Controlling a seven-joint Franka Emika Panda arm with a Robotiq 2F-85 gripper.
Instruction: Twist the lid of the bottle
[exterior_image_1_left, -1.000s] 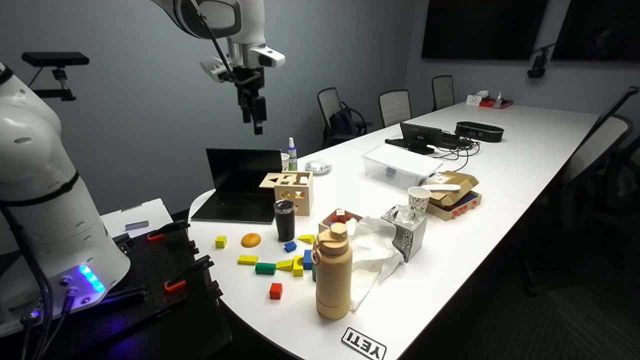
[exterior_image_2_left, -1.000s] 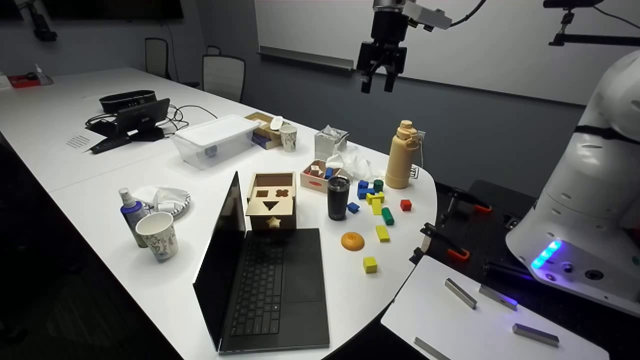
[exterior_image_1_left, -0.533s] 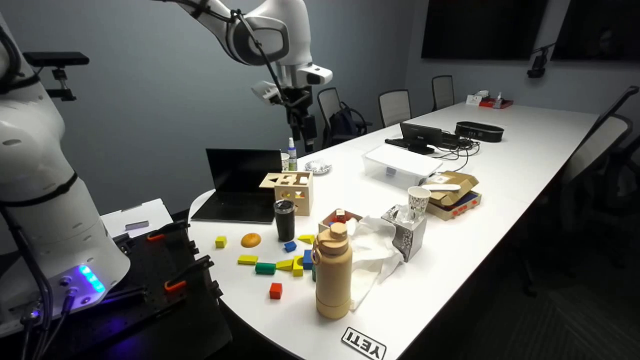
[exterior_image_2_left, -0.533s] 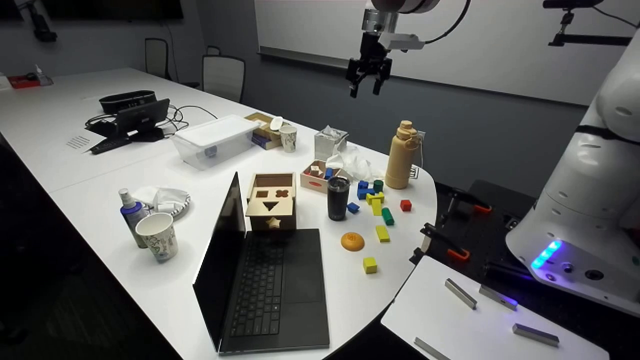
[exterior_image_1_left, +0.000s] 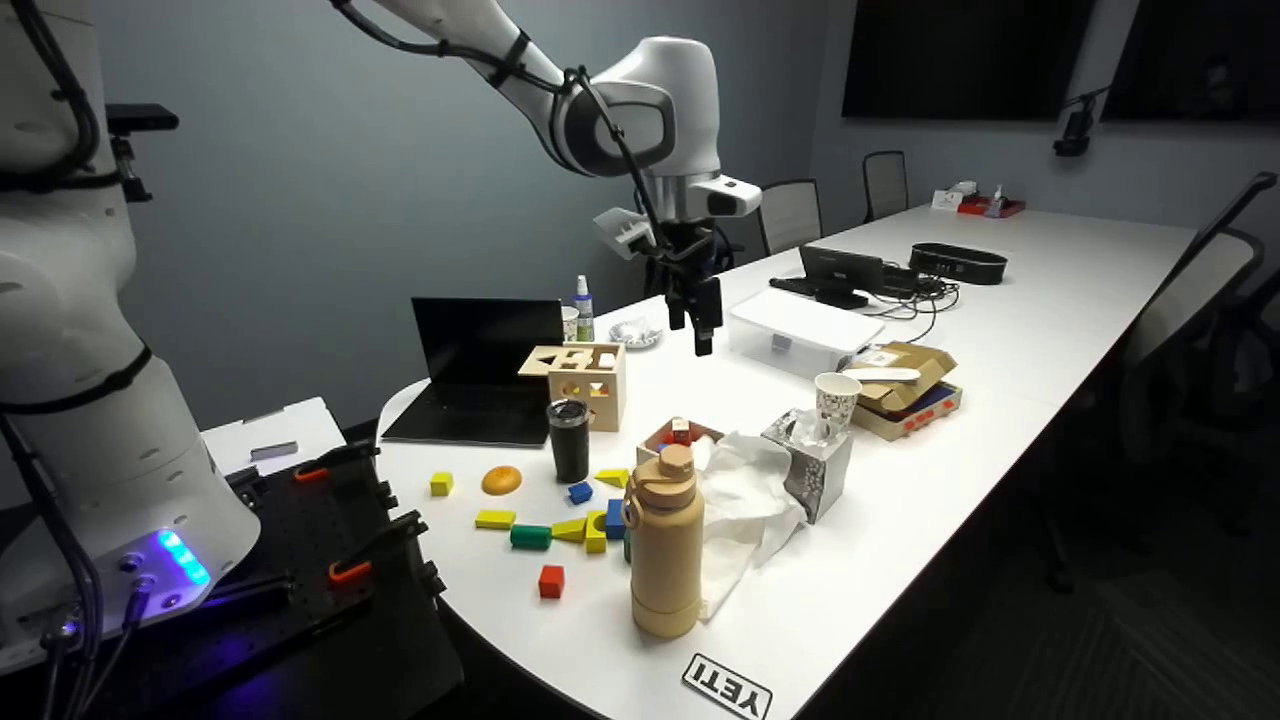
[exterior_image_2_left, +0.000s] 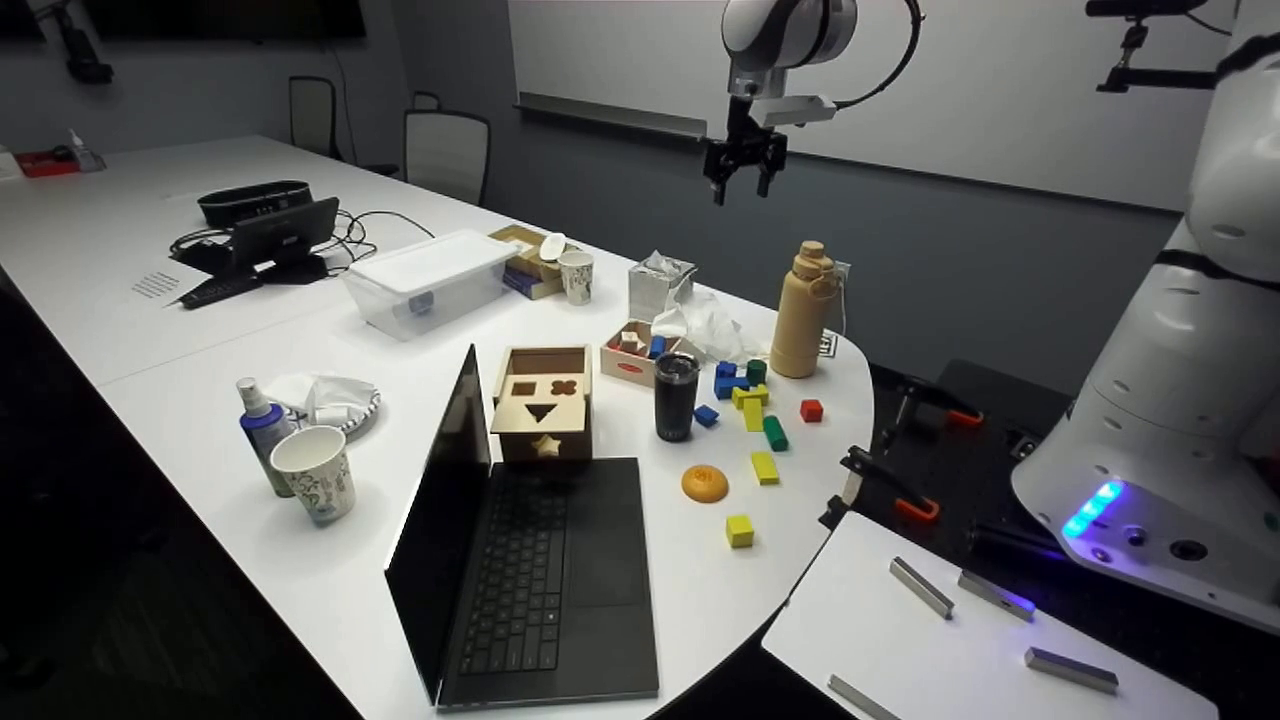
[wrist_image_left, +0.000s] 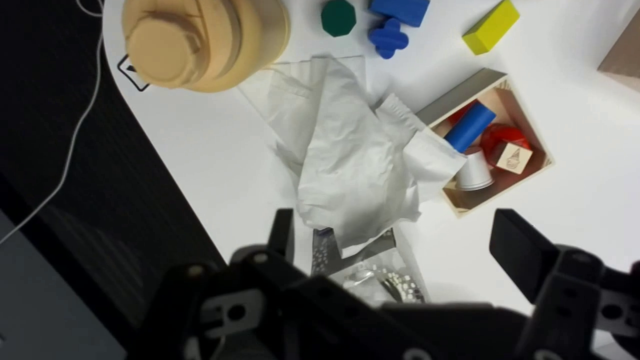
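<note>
The tall tan bottle stands upright near the table's rounded end; it shows in an exterior view and at the upper left of the wrist view. Its round cream lid sits on top, also visible in an exterior view and seen from above in the wrist view. My gripper is open and empty, high above the table and apart from the bottle. It hangs higher than the lid in an exterior view. In the wrist view its fingers spread above the tissue area.
White crumpled tissues and a tissue box with a paper cup stand beside the bottle. A small wooden tray of blocks, a black tumbler, loose blocks, a shape-sorter box and a laptop stand nearby.
The arm has swung right and lower in an exterior view, bringing my open gripper down over the table. The bottle, its lid and the other objects have not moved.
</note>
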